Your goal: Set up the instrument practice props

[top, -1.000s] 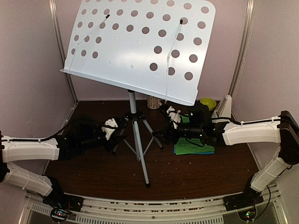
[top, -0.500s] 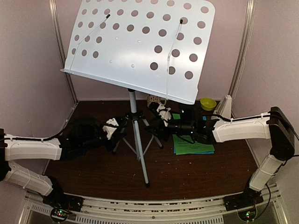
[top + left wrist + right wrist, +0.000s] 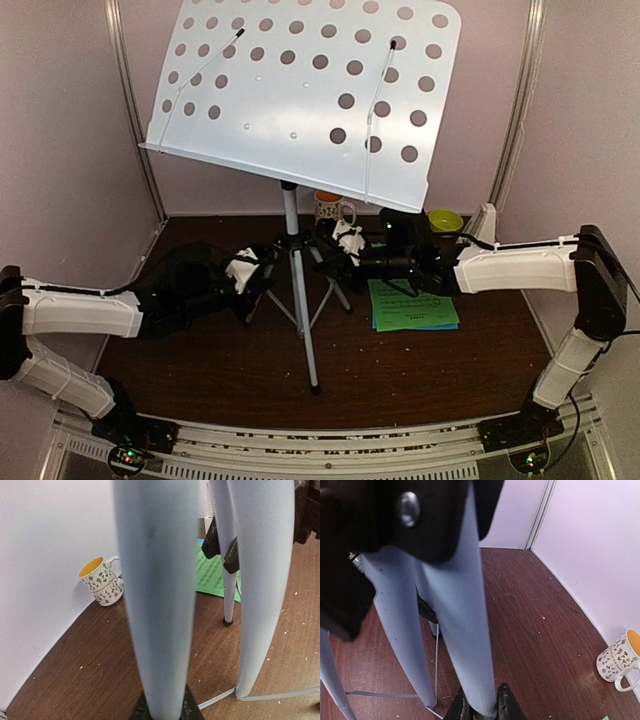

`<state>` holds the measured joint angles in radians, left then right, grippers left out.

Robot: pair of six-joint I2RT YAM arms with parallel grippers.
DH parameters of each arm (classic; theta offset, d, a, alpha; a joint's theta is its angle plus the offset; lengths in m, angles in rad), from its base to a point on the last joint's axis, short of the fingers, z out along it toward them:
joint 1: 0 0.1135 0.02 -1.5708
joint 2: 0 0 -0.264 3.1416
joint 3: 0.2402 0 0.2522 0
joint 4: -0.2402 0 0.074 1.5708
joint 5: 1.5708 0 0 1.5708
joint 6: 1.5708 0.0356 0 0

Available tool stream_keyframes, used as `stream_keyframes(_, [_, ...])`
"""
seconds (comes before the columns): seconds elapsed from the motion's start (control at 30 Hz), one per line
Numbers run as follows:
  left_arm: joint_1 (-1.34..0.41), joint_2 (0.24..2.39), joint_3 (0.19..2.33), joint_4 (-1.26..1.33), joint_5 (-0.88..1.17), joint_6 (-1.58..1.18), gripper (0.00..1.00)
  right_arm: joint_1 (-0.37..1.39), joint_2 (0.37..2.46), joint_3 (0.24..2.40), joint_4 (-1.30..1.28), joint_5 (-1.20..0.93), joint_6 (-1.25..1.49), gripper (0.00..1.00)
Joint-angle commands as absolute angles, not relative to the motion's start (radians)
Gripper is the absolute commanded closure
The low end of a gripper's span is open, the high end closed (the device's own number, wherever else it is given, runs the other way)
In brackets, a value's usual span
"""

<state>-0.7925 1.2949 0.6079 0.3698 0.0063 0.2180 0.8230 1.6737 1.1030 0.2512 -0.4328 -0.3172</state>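
The music stand's pale grey perforated tray tilts above its silver tripod at the table's middle. My left gripper is shut on the tripod's left leg, which fills the space between the dark jaws at the bottom of the left wrist view. From the right, my right gripper is shut on another tripod leg, pinched between its fingertips. Green and blue music sheets lie flat right of the tripod, under the right arm. The white metronome stands at the back right.
A patterned mug with a yellow inside stands behind the tripod near the back wall. A small green bowl sits beside the metronome. Pale walls close the table on three sides. The tripod's front foot rests near the table's front.
Both grippers have closed onto tripod legs. The right arm reached left from above the sheets to the tripod. The stand's tray and pole shifted slightly right, uncovering the mug.
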Motion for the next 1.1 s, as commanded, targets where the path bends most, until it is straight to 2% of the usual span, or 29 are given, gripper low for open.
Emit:
stream_keyframes(0.0, [-0.788, 1.316, 0.648, 0.449, 0.0, 0.27, 1.0, 0.726, 1.682, 1.192, 0.243, -0.387, -0.329, 1.0])
stream_keyframes(0.27, [-0.774, 1.385, 0.7, 0.471, 0.0, 0.302, 1.0, 0.623, 1.73, 1.28, 0.216, -0.46, -0.332, 1.0])
stream_keyframes(0.63, [-0.732, 1.475, 0.752, 0.512, 0.07, 0.298, 1.0, 0.62, 1.727, 1.275, 0.225, -0.461, -0.333, 1.0])
stream_keyframes(1.07, [-0.733, 1.534, 0.749, 0.567, 0.128, 0.266, 1.0, 0.614, 1.761, 1.391, 0.06, -0.437, -0.452, 0.99])
